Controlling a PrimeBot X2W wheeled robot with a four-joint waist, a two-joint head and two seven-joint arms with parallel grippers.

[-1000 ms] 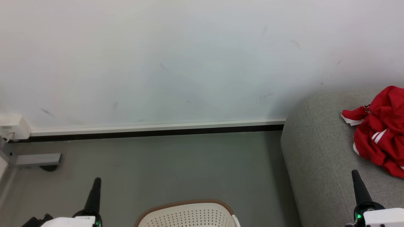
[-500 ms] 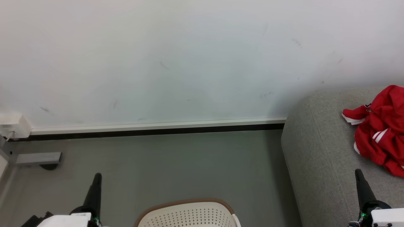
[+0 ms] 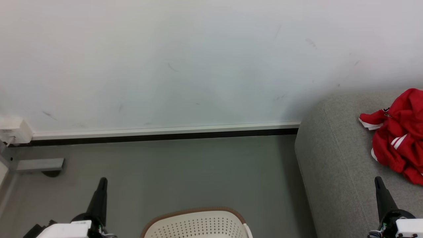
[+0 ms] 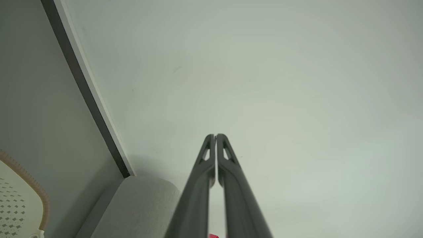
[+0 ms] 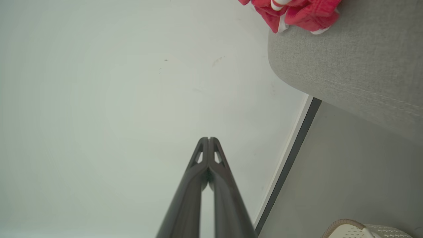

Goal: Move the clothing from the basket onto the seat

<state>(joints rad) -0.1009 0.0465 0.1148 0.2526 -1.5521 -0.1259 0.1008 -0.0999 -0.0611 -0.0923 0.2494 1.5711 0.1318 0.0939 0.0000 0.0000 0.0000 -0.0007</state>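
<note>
Held 2 grippers clenched shut and empty, left gripper [image 3: 102,181] beside basket [image 3: 195,210] over floor [image 3: 198,172], right gripper [image 3: 378,180] above seat [image 3: 330,158], probably idle given red jersey [image 3: 400,132] already crumpled on seat, well apart from basket; couldn't see basket's inside.

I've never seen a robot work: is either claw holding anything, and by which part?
Nothing is held. The left gripper and right gripper are shut empty; the red garment lies loose on the sofa.

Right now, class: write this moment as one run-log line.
left gripper: shut, empty | right gripper: shut, empty | red garment: on seat | basket: on floor
</note>
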